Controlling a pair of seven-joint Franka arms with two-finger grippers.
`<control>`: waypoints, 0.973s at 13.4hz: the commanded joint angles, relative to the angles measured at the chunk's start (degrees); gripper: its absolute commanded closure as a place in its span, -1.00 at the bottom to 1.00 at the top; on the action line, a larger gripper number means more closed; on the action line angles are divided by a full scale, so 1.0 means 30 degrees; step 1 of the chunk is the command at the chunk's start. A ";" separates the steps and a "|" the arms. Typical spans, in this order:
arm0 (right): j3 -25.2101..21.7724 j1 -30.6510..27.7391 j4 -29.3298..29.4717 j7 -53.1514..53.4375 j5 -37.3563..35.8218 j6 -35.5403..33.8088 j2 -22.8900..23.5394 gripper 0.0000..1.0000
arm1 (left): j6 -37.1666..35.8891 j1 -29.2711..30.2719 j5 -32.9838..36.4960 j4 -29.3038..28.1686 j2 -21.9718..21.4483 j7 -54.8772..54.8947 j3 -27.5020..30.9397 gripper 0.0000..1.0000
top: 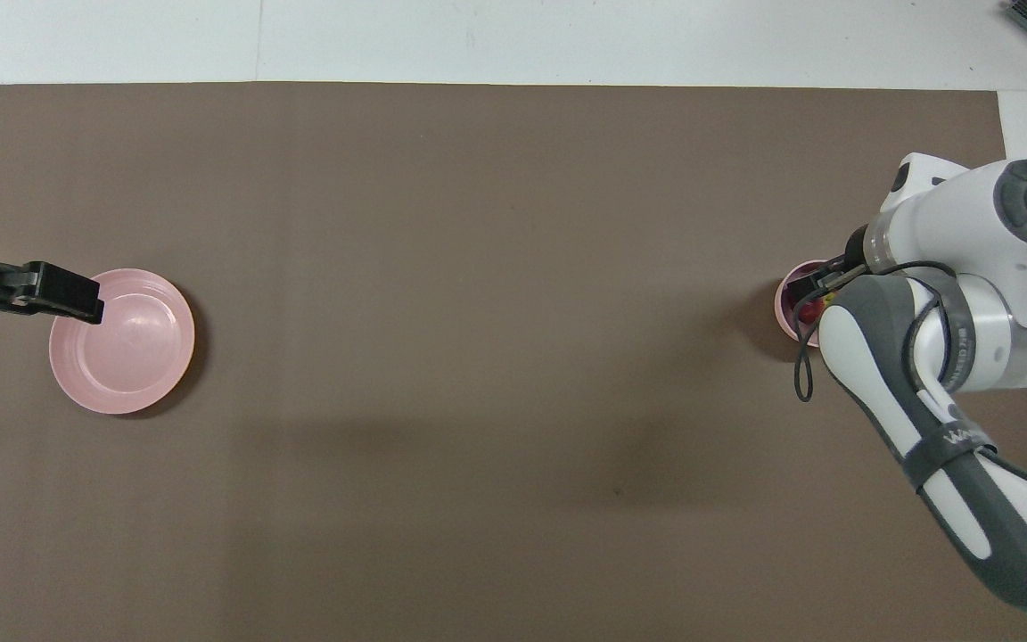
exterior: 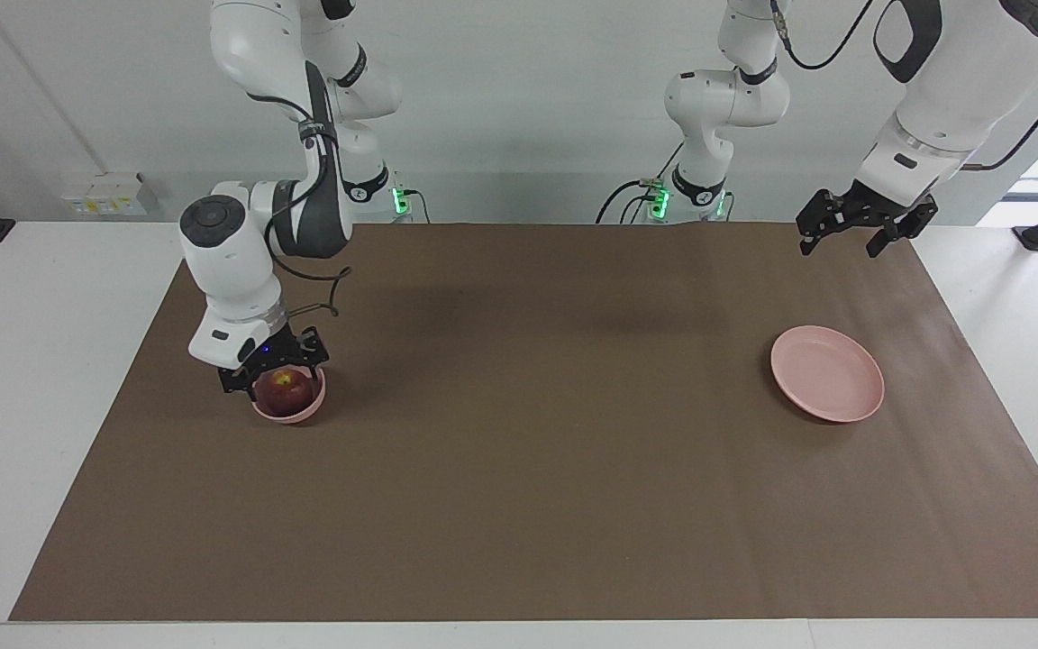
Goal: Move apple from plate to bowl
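The dark red apple [exterior: 285, 389] lies in the small deep pink bowl [exterior: 298, 415] at the right arm's end of the table. My right gripper [exterior: 276, 370] is down at the bowl, fingers spread on either side of the apple, just above it. In the overhead view the right arm hides most of the bowl [top: 784, 305]; a sliver of the apple [top: 808, 311] shows. The wide flat pink plate [exterior: 827, 374] lies bare at the left arm's end, and shows in the overhead view too [top: 126, 343]. My left gripper [exterior: 846, 245] hangs open and empty in the air, over the plate's edge [top: 77, 299].
A brown mat [exterior: 519, 451] covers the white table [exterior: 23, 361]. A small white box [exterior: 109, 194] sits at the table's edge near the right arm's base. Cables run by both arm bases.
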 commanded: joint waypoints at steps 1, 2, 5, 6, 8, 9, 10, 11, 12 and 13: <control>0.0061 0.0059 0.0901 0.2695 0.0484 -0.2360 -0.1244 -1.00 | -0.0226 0.1100 0.0121 -0.0013 -0.0115 0.0174 -0.0758 -1.00; 0.0061 0.0089 0.1922 0.3750 0.0397 -0.3937 -0.1538 -1.00 | -0.0168 0.1104 0.0121 -0.0012 -0.0115 0.0115 -0.0818 -1.00; 0.0032 -0.0056 0.4416 0.4406 0.0512 -0.7810 -0.2532 -1.00 | -0.0196 0.1162 0.0121 -0.0041 -0.0115 0.0232 -0.0673 -1.00; -0.0026 -0.0115 0.4887 0.4377 0.0513 -0.8284 -0.2943 -1.00 | -0.0226 0.1162 0.0121 -0.0042 -0.0202 0.0203 -0.0614 -1.00; -0.0172 -0.0145 0.5882 0.4376 0.0571 -0.9979 -0.3356 -1.00 | -0.0226 0.1192 0.0121 -0.0042 -0.0203 0.0232 -0.0555 -1.00; -0.0289 -0.0290 0.6409 0.4376 0.0572 -1.0858 -0.3415 -1.00 | -0.0255 0.1192 0.0121 -0.0042 -0.0203 0.0232 -0.0526 -1.00; -0.0348 -0.0436 0.7082 0.4347 0.0572 -1.1708 -0.3648 -1.00 | -0.0255 0.1192 0.0121 -0.0042 -0.0203 0.0232 -0.0526 -1.00; -0.0349 -0.0496 0.7582 0.4376 0.0601 -1.2558 -0.3940 -1.00 | -0.0255 0.1192 0.0121 -0.0042 -0.0203 0.0232 -0.0526 -1.00; -0.0349 -0.0496 0.7819 0.4405 0.0746 -1.3233 -0.4436 -1.00 | -0.0255 0.1192 0.0121 -0.0042 -0.0203 0.0232 -0.0526 -1.00; -0.0320 -0.0496 0.7734 0.4464 0.0834 -1.3385 -0.4963 -1.00 | -0.0255 0.1192 0.0121 -0.0042 -0.0203 0.0232 -0.0526 -1.00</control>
